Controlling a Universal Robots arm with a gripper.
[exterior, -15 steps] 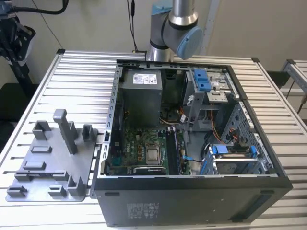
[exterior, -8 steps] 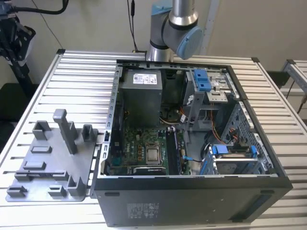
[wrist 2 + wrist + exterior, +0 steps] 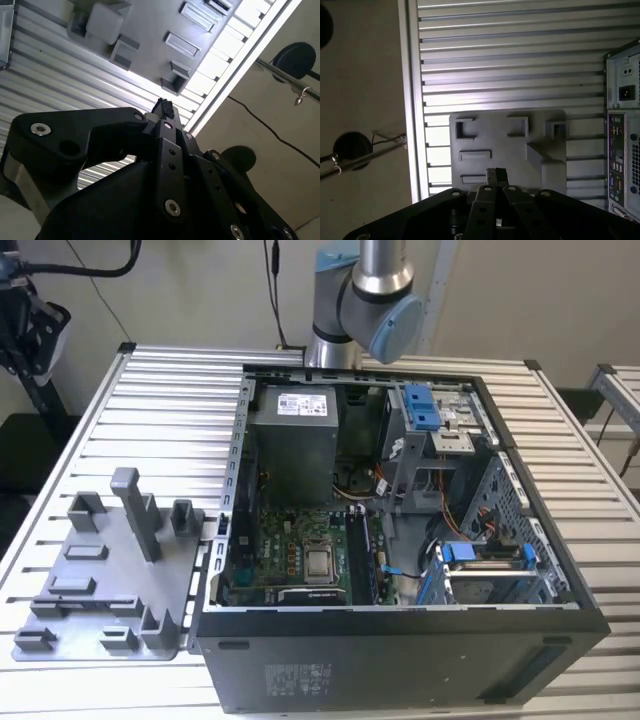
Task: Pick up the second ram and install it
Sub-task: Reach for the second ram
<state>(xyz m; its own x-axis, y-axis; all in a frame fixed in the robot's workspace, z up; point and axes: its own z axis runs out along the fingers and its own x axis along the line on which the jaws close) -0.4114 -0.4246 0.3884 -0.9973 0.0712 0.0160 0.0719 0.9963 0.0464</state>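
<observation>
Claw [image 3: 496, 175], black, two-finger: tips closed together, nothing visibly gripped. Grey plastic tray with upright posts [image 3: 512, 150] lies beyond tips, apart. Long flat dark second ram: position cannot tell.

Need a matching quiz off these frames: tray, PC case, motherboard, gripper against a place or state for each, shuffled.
Things:
1. grey tray
2. PC case
3. motherboard
4. gripper

Place or state:
A. green, inside the case
B. aimed at the tray in both wrist views
C. open side up on the slatted table
D. on the exterior view's left, beside the case, posts upright

Pairs: 1-D, 2-C, 3-A, 4-B
</observation>
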